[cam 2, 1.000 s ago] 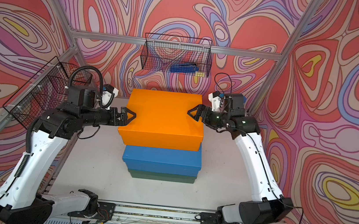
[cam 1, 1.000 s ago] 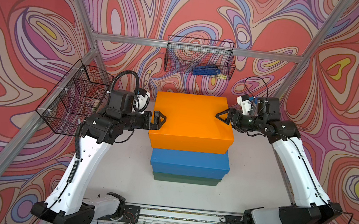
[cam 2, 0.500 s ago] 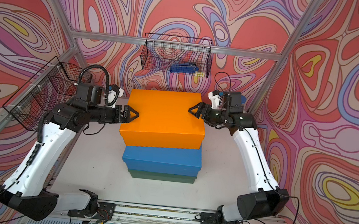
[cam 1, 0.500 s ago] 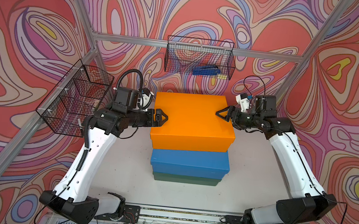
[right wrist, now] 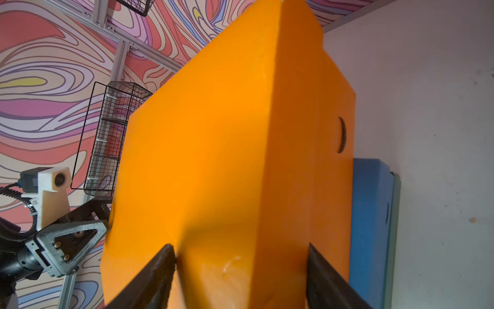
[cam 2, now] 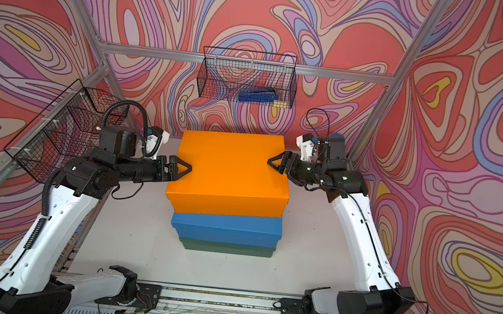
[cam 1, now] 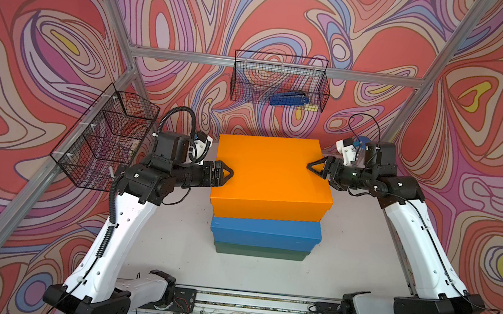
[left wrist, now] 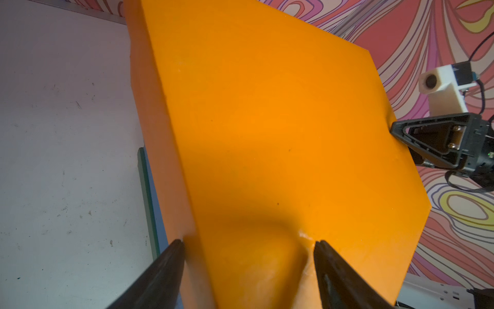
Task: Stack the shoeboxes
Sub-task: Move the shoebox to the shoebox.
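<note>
Top views: three shoeboxes form one column at the centre of the white table (cam 1: pixel 353 240). The dark green shoebox (cam 1: pixel 260 251) lies lowest, the blue shoebox (cam 1: pixel 264 231) sits on it, and the orange shoebox (cam 1: pixel 269 174) is uppermost, slightly skewed and overhanging the blue one toward 3 o'clock. Whether the orange box rests fully on the blue one or is held just clear cannot be told. The left gripper (cam 1: pixel 225 174) meets the orange lid at its 9 o'clock edge and the right gripper (cam 1: pixel 313 168) at its 3 o'clock edge.

Left wrist view: the black fingers (left wrist: pixel 165 267) straddle the lid rim, one on the top face and one on the side wall. The cardboard is dented at the upper tip, a pinch on the orange box.

Right wrist view: the fingers (right wrist: pixel 328 275) clamp the opposite rim the same way. A round finger hole (right wrist: pixel 341 135) marks the end wall.

One black wire basket (cam 1: pixel 279 83) hangs at 12 o'clock and holds a blue object (cam 1: pixel 289 98); a second wire basket (cam 1: pixel 107 138) hangs at 10 o'clock.
</note>
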Tool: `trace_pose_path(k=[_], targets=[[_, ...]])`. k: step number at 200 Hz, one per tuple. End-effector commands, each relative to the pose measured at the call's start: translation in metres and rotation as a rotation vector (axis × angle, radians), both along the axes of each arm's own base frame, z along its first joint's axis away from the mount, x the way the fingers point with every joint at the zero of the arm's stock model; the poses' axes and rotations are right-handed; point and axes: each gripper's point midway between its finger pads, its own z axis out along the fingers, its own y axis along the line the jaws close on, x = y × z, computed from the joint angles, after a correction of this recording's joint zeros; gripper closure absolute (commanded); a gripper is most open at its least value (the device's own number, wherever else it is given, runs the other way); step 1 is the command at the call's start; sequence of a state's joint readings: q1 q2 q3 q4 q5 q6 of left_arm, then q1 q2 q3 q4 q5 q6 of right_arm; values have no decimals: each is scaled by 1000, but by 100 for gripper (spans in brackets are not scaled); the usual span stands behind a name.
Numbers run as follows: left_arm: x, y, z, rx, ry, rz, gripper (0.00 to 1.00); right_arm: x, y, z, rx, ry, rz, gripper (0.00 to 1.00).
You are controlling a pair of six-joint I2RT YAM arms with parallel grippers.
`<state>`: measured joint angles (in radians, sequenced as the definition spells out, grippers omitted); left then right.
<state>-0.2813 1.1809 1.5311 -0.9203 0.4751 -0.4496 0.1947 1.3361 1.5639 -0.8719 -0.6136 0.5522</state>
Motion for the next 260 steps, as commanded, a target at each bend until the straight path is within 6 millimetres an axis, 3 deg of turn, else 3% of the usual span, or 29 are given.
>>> trace_pose_path(k=[1,154,260], targets=[[-15,-17,-1,-44,29,-90,23,-22,11,8,53,2,57,27],[-31,-26,-11,-30,58,-109,23,-53,9,0,50,24,46,36],[-43,-27,-14,-25,62,-96,25,-58,8,-9,55,41,37,36]])
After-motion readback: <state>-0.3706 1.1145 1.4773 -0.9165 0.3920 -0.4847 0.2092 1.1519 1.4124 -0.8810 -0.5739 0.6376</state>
